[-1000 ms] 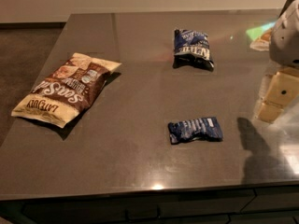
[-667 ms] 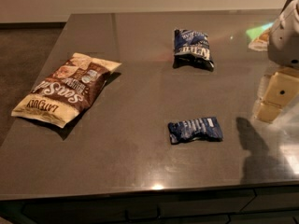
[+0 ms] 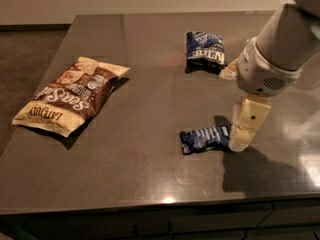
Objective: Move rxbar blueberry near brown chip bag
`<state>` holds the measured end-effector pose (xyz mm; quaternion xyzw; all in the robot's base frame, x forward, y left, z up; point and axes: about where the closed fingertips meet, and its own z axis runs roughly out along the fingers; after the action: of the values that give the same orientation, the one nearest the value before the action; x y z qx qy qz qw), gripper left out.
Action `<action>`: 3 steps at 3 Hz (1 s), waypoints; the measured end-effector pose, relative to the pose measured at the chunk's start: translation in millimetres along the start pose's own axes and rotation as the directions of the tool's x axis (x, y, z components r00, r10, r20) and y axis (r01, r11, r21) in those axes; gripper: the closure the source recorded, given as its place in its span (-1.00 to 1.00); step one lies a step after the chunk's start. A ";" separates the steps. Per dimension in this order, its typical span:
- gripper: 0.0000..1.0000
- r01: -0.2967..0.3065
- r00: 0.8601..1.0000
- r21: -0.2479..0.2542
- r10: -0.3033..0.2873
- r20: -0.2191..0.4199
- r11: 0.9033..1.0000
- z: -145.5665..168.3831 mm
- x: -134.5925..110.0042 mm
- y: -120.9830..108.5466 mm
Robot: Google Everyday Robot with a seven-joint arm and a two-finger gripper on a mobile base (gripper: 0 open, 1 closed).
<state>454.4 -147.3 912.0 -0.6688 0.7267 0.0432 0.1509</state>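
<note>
**A:** Entry one: what is hidden or cut off?

**B:** Arm [image 3: 287, 39]: the upper part leaves the picture at the top right corner. Gripper [image 3: 240, 143]: one cream face shows (the rest is turned away). It stands fully open, and has hold of nothing. Table [image 3: 150, 179]: the right edge runs out of the picture. The arm's shadow darkens the surface to the right of the bar.

**A:** Where is the gripper?

**B:** Low over the table, pointing down, just beside the right end of the rxbar blueberry [image 3: 205, 139]. Whether the two touch cannot be made out.

**A:** Where is the bar?

**B:** It lies flat toward the front of the table, right of centre, well apart from the brown chip bag [image 3: 70, 94]. The print on its label is too small to read.

**A:** And the chip bag?

**B:** On the left side of the table, lying flat at a slant, with its lettering upside down to the camera.

**A:** What is the count?

**B:**
- Rxbar blueberry: one.
- Brown chip bag: one.
- Blue-and-white bag [image 3: 205, 50]: one, on the far side of the table beyond the bar, close to the arm's wrist.
- Gripper: one.
- Table: one.
</note>
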 end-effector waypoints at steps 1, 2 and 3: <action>-1.00 0.025 1.000 -0.050 -0.024 0.017 0.998 27.4 -3.7 -0.9; -1.00 0.032 0.999 -0.083 -0.030 0.033 0.996 49.9 -1.3 2.9; -1.00 0.034 0.999 -0.102 -0.030 0.045 0.994 64.0 2.0 8.9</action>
<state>455.8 -131.4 849.3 -0.6862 0.7091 0.0927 0.1327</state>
